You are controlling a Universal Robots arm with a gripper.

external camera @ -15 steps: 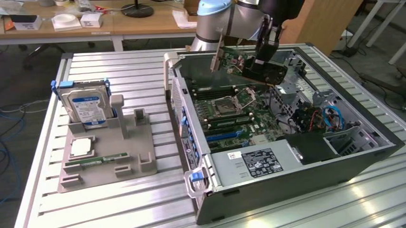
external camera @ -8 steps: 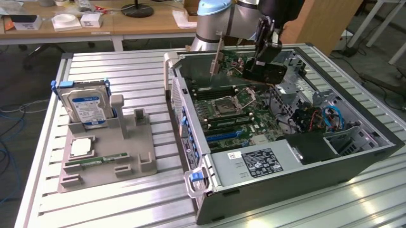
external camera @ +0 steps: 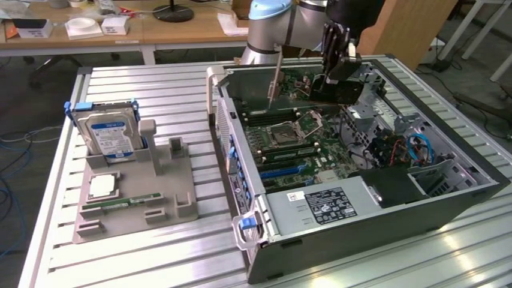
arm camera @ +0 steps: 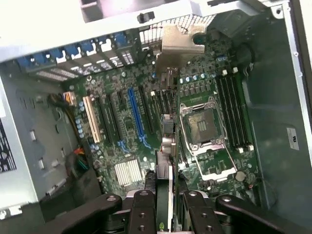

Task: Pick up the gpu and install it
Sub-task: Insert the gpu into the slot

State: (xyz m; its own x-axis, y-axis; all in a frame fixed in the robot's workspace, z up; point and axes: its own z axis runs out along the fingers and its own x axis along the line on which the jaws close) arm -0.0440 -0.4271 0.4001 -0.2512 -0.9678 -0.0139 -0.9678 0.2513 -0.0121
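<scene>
Within hand (arm camera: pixel 164 184), gpu (arm camera: pixel 166 146) (edge only)

Place: a robotics lab is indicated | Evidence: robot arm (external camera: pixel 268 24) mounted at the far edge of a slatted metal desk (external camera: pixel 160 84) | opened computer case (external camera: pixel 448 204) and grey parts fixture (external camera: pixel 172 186) laid out on it | cluttered wooden bench (external camera: pixel 184 33) seen behind | cables (external camera: pixel 12 144) left on the floor

The arm (external camera: pixel 272 24) is cut off at the exterior view's top edge. In the wrist view the gpu (arm camera: pixel 166 141) shows edge-on, its faces hidden, and the hand (arm camera: pixel 165 179) clamping it is cropped. The power supply label (external camera: pixel 328 206) is too small to read.
</scene>
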